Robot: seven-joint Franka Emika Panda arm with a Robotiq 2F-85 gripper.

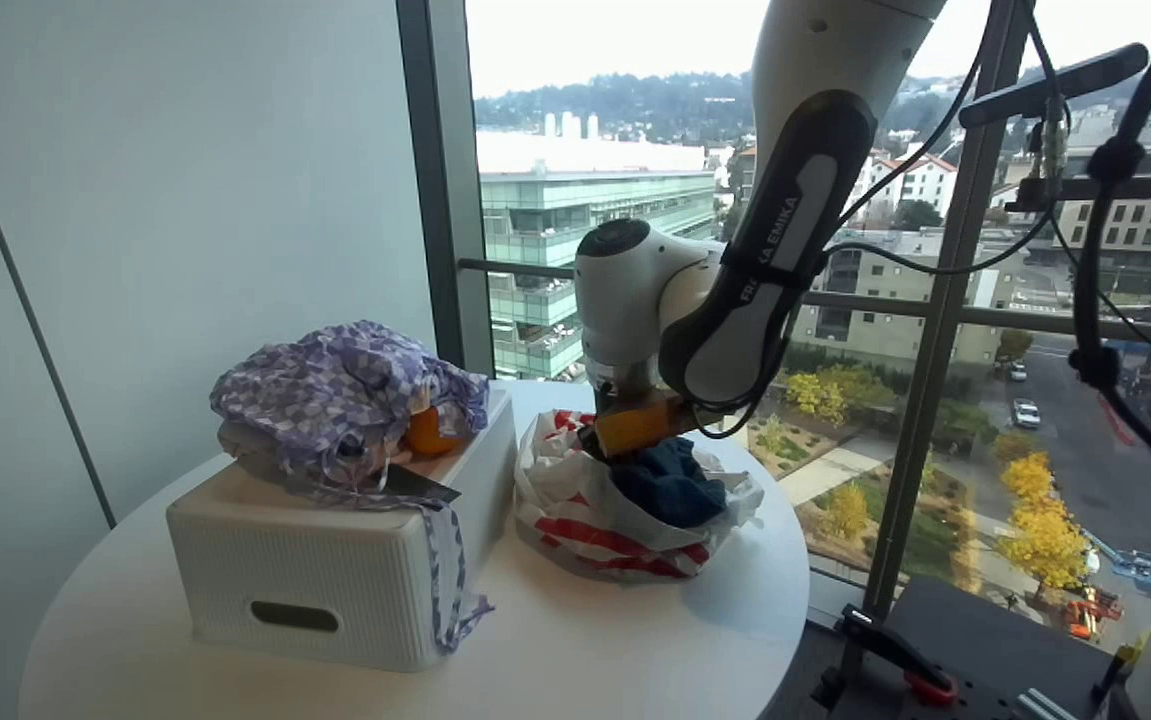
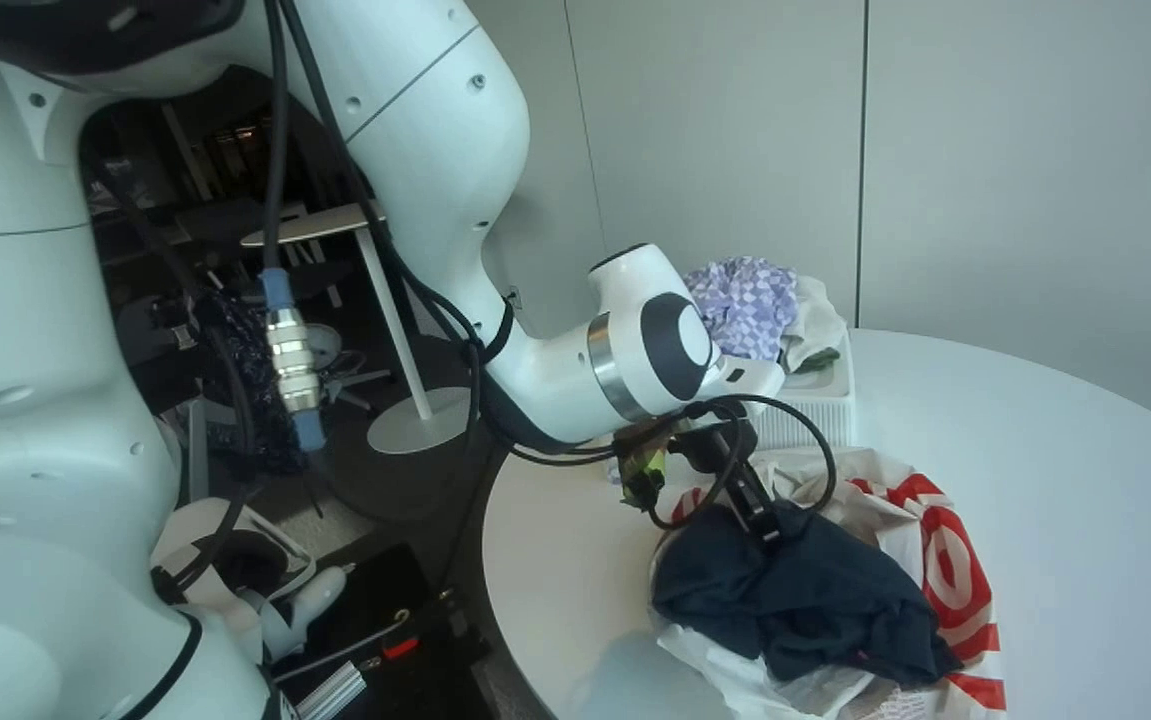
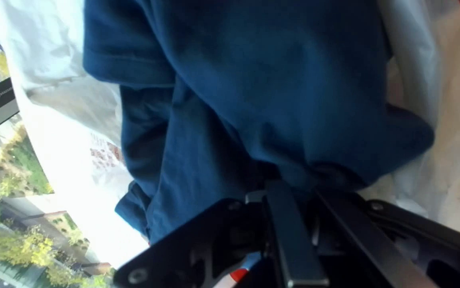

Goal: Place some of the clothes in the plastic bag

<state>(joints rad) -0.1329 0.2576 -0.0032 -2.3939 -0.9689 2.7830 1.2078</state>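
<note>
Sitting close to the right edge of the round table point(image 1: 635, 650) in an exterior view, the plastic bag point(image 1: 580, 505) has bare surface on its near side and the white box point(image 1: 295, 560) just beside it on the left. In an exterior view, the table opens wide to the bag's right, and the gripper point(image 2: 767, 533) touches the navy garment point(image 2: 835, 600) in the bag's mouth. In the wrist view its fingers point(image 3: 293, 240) stand nearly together against it; whether they pinch cloth I cannot tell.
</note>
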